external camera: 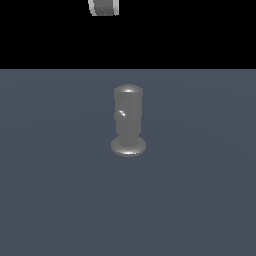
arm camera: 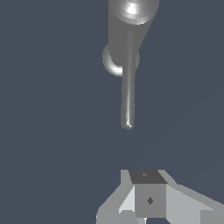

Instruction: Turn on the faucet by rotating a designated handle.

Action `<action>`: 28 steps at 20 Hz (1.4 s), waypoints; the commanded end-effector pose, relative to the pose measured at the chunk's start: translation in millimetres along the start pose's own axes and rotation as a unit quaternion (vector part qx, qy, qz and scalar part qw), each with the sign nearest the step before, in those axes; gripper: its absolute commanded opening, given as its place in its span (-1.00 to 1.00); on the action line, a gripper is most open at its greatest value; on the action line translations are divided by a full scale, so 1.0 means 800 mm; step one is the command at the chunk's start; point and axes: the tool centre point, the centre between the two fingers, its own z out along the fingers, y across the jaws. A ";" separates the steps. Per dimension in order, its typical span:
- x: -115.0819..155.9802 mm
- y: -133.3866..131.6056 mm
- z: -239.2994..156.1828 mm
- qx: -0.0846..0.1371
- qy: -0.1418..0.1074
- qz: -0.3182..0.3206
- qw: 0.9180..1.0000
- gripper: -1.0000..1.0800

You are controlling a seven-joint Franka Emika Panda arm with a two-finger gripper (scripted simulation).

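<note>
Floor (external camera: 50,200): flat slate-blue plane filling the lower three quarters of the exterior view; black void above it.

Faucet (external camera: 128,117): dull grey upright cylinder, domed top, wider flared base disc, standing at the centre of the exterior frame. In the wrist view the same body (arm camera: 131,30) sits at top centre, seen from above. Judged rigid, metallic and fixed to the floor; it should not tip or shift under a sideways push.

Handle (arm camera: 127,96): thin straight rod running from near the cylinder top down toward frame centre in the wrist view, ending in a rounded tip. In the exterior view it points nearly at the camera, showing only as a small nub with a bright glint (external camera: 121,114). Judged stiff, smooth, likely slippery (a push may serve better than a pinch). Best contact: near the free tip, where leverage about the cylinder axis is greatest.

Gripper (arm camera: 148,199): at bottom centre of the wrist view, apart from the handle tip, touching nothing. The fingers meet at a single central block, so I can tell that the jaws are closed. Only the gripper's fingertips show at the exterior view's top edge.
</note>
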 end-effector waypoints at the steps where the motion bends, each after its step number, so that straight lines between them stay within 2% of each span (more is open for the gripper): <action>1: 0.006 -0.008 0.027 0.002 -0.001 0.005 1.000 -1.00; 9: 0.026 -0.032 0.102 0.009 -0.004 0.018 1.000 -1.00; 15: 0.037 -0.044 0.140 0.013 -0.006 0.025 1.000 -1.00; 28: 0.047 -0.053 0.167 0.016 -0.007 0.029 0.999 -1.00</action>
